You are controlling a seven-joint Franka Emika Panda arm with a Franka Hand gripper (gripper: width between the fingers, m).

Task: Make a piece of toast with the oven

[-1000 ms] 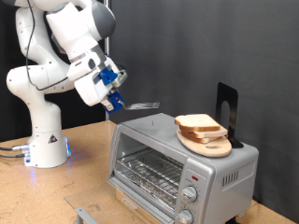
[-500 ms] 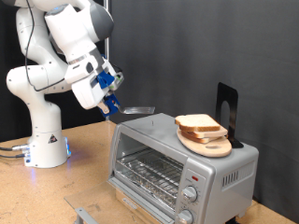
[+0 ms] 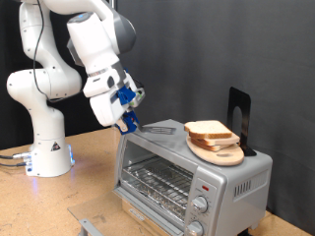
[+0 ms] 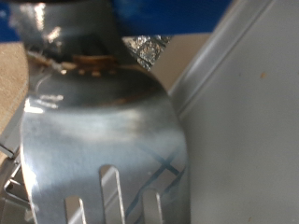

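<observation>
The silver-grey oven [image 3: 182, 169] stands on the wooden table at the exterior view's lower right, and its wire rack shows through the open front. Pale bread slices lie stacked on a round wooden board [image 3: 222, 153] on the oven's roof. My gripper [image 3: 129, 119] is shut on the handle of a metal spatula [image 3: 157, 129]. The blade reaches over the oven's top left corner, short of the bread. In the wrist view the slotted spatula blade [image 4: 103, 140] fills the frame beside the oven's grey top [image 4: 252, 121].
A black upright stand [image 3: 239, 115] rises behind the board on the oven. The arm's white base [image 3: 47, 152] stands at the exterior view's left with cables beside it. The handle of the oven's open glass door lies at the table's front edge.
The gripper has swung down and to the exterior view's right with the spatula, bringing the blade from above the oven's left side down to just over its top.
</observation>
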